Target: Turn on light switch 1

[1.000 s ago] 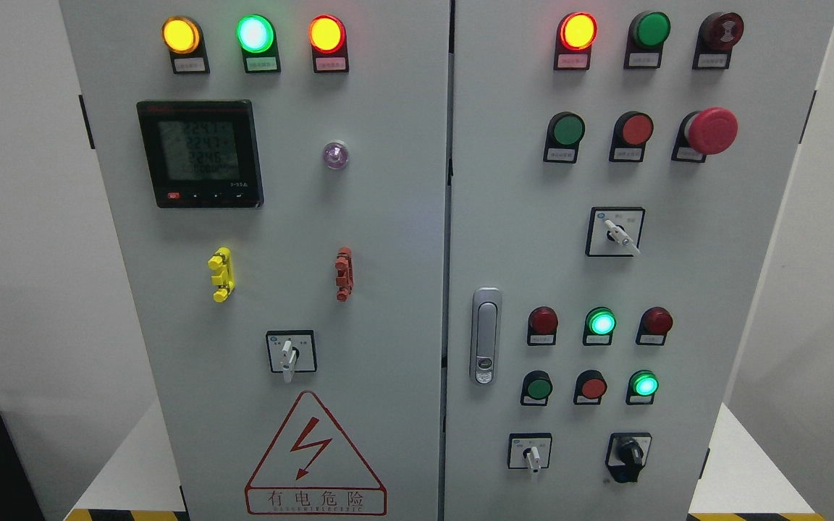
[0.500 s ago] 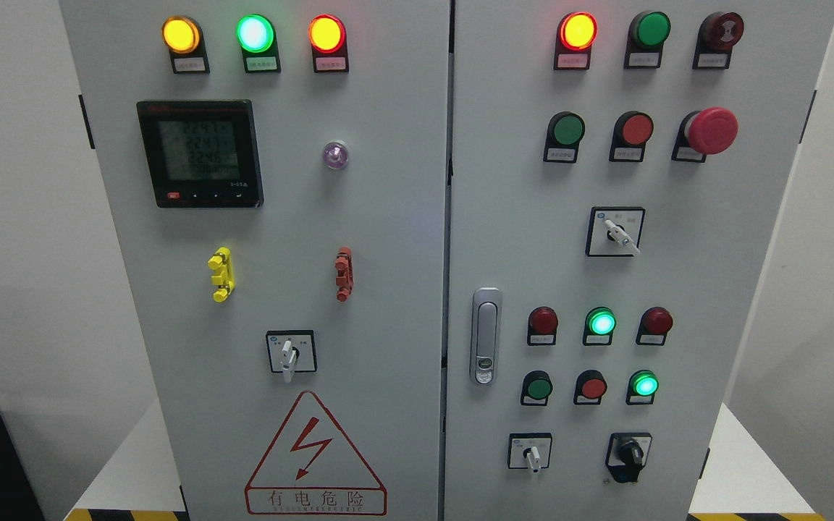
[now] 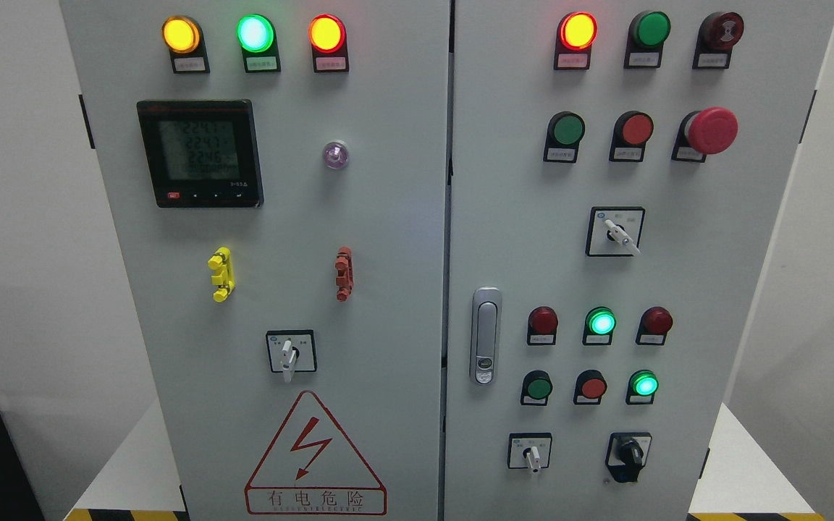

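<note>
A: Hands?
B: Neither in frame, so impossible to say whether open or closed.
A: Layout, counted?
B: Two doors on the cabinet (image 3: pixel 388 217). One meter (image 3: pixel 200 153) upper left, probably set high for reading. Four selector switches (image 3: pixel 614 233) lower down, likely for easy reach.
A: Whereabouts of light switch 1?
B: Unreadable labels; perhaps the white lever (image 3: pixel 287 356) lower left.

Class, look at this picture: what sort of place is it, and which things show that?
Probably an industrial or training electrical room: a grey control cabinet with lit indicator lamps, a digital meter and a red emergency stop button.
</note>
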`<state>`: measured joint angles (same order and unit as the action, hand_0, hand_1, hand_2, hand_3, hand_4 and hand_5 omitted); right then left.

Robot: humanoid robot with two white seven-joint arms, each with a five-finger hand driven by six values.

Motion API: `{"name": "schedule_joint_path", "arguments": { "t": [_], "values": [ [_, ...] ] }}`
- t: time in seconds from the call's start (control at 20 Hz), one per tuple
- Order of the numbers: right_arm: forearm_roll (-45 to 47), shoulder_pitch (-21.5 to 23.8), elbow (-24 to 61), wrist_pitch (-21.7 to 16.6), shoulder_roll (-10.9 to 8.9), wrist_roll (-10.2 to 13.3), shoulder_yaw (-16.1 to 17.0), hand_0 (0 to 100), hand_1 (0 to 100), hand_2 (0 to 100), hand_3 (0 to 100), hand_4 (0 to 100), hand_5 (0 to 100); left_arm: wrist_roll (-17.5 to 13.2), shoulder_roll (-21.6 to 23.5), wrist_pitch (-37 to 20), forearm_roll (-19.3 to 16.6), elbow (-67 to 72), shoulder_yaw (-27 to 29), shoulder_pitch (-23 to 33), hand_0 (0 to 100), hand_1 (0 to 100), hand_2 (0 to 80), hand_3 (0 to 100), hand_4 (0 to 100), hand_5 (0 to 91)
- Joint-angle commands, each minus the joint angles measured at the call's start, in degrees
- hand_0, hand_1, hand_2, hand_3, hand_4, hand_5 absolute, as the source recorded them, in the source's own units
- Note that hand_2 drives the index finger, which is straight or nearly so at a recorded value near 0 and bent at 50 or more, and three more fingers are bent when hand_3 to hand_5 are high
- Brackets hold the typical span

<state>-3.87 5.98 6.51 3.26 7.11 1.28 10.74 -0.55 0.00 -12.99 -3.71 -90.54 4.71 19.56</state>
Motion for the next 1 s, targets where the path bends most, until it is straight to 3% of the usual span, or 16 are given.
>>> {"name": "schedule_joint_path", "arguments": {
  "t": [0.0, 0.5, 0.7, 0.95],
  "values": [
    [0.0, 0.0, 0.0, 0.0, -0.07, 0.0, 0.0, 0, 0, 0, 0, 0, 0, 0.1, 0.7, 0.0, -0.1, -14.6, 0.2, -0.8, 20, 28, 28.3, 52, 64, 31.0],
    [0.0, 0.0, 0.0, 0.0, 0.01, 0.0, 0.0, 0, 0, 0, 0, 0, 0, 1.7, 0.9, 1.1, -0.2, -17.6, -1.6, -7.8, 11, 38, 37.6, 61, 72, 44.4],
    [0.0, 0.0, 0.0, 0.0, 0.01, 0.0, 0.0, 0, 0, 0, 0, 0, 0, 4.6, 0.4, 7.8, -0.1, -21.8, -3.9, -10.6, 8, 40, 41.9, 65, 75, 50.7],
    [0.0, 0.0, 0.0, 0.0, 0.01, 0.0, 0.0, 0, 0, 0, 0, 0, 0, 7.1, -1.1, 10.1, -1.9, -22.9, -5.5, -12.2, 7, 42, 45.0, 68, 78, 55.2]
  ]
}}
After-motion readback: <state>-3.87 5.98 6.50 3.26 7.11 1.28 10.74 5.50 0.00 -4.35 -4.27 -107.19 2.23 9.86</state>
